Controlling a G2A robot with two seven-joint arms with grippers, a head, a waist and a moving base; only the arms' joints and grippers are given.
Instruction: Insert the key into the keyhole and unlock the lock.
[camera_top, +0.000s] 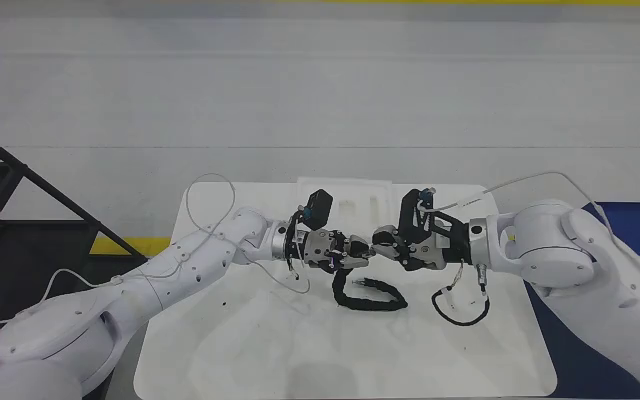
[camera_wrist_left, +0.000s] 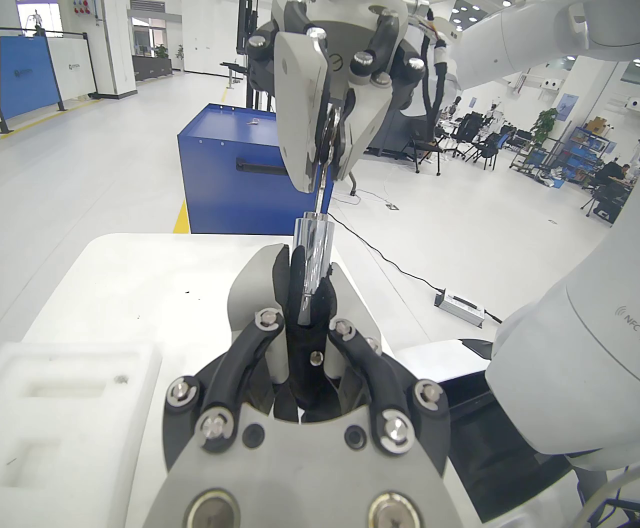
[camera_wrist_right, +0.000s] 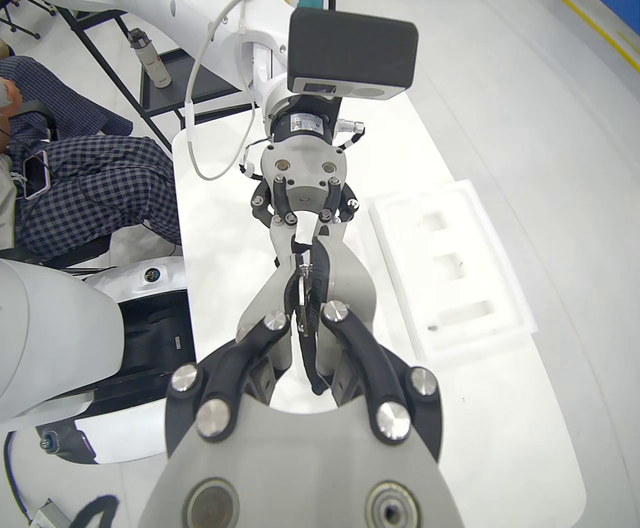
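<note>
My left gripper (camera_wrist_left: 310, 272) is shut on the lock (camera_wrist_left: 314, 255), a chrome cylinder with a black cable, and holds it above the white table (camera_top: 250, 350). The lock's black cable loop (camera_top: 368, 297) hangs down onto the table. Facing it, my right gripper (camera_wrist_left: 325, 175) is shut on the key (camera_wrist_left: 326, 145). The key's blade meets the cylinder's end face; how deep it sits I cannot tell. In the top view the left gripper (camera_top: 347, 250) and right gripper (camera_top: 383, 240) stand tip to tip at mid-table. In the right wrist view the key (camera_wrist_right: 302, 300) lies between my own fingers.
A white foam tray (camera_top: 350, 195) with several recesses lies at the table's far edge, behind the grippers. A second black cable (camera_top: 460, 305) hangs under the right arm. A blue cabinet (camera_wrist_left: 235, 170) stands on the floor beyond the table.
</note>
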